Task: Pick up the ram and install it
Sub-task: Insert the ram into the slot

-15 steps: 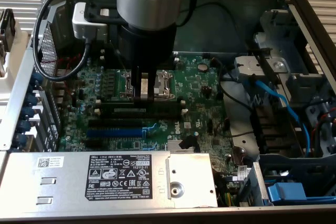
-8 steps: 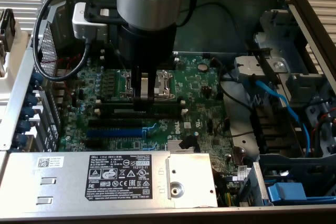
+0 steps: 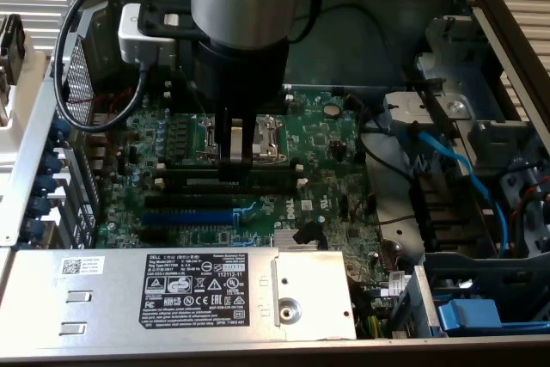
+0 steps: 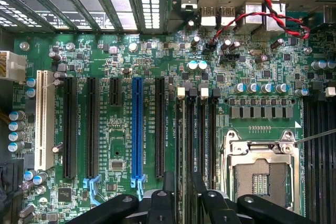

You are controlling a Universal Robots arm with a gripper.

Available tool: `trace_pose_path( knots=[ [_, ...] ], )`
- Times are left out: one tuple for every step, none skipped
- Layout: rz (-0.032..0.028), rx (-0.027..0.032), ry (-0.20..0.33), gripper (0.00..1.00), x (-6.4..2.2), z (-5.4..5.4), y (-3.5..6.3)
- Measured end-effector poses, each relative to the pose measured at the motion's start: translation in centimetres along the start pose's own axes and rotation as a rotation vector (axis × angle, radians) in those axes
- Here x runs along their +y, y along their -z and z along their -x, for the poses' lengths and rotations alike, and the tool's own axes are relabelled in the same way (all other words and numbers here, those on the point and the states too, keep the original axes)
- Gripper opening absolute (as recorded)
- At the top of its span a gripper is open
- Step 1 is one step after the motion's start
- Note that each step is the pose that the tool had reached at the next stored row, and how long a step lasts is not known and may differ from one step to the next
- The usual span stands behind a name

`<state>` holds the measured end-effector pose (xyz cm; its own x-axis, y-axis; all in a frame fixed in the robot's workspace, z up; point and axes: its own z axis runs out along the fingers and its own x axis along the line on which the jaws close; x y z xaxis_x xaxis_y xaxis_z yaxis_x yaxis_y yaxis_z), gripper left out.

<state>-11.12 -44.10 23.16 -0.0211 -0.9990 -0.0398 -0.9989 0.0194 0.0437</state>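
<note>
Dell-labelled power supply (image 3: 103,291) sits nearest you. Your gripper's (image 3: 235,159) fingers stand apart astride the ram (image 3: 268,176), seated mid-motherboard (image 3: 331,139), long axis parallel to the blue slot (image 3: 185,215).

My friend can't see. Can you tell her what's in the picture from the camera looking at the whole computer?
A robot arm's gripper reaches down into an open computer case, its fingers open just above the ram in the black slots on the green motherboard. A silver power supply sits in front, and blue cables curl at the exterior view's right.
</note>
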Motion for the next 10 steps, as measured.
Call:
trace_pose_path(
  knots=[
    [0.0000, 0.0000, 0.000, 0.27, 0.00, 0.00, 0.06],
    [0.0000, 0.0000, 0.000, 0.27, 0.01, 0.00, 0.13],
    [0.0000, 0.0000, 0.000, 0.27, 0.01, 0.01, 0.19],
    [0.0000, 0.0000, 0.000, 0.27, 0.01, 0.01, 0.26],
    [0.0000, 0.0000, 0.000, 0.27, 0.01, 0.01, 0.35],
    [0.0000, 0.0000, 0.000, 0.27, 0.02, 0.02, 0.44],
    [0.0000, -0.0001, 0.000, 0.27, 0.02, 0.02, 0.53],
    [0.0000, 0.0000, 0.000, 0.27, 0.03, 0.02, 0.61],
    [-0.0001, 0.0000, 0.000, 0.27, 0.03, 0.03, 0.67],
    [-0.0001, 0.0000, 0.000, 0.27, 0.03, 0.03, 0.72]
  ],
)
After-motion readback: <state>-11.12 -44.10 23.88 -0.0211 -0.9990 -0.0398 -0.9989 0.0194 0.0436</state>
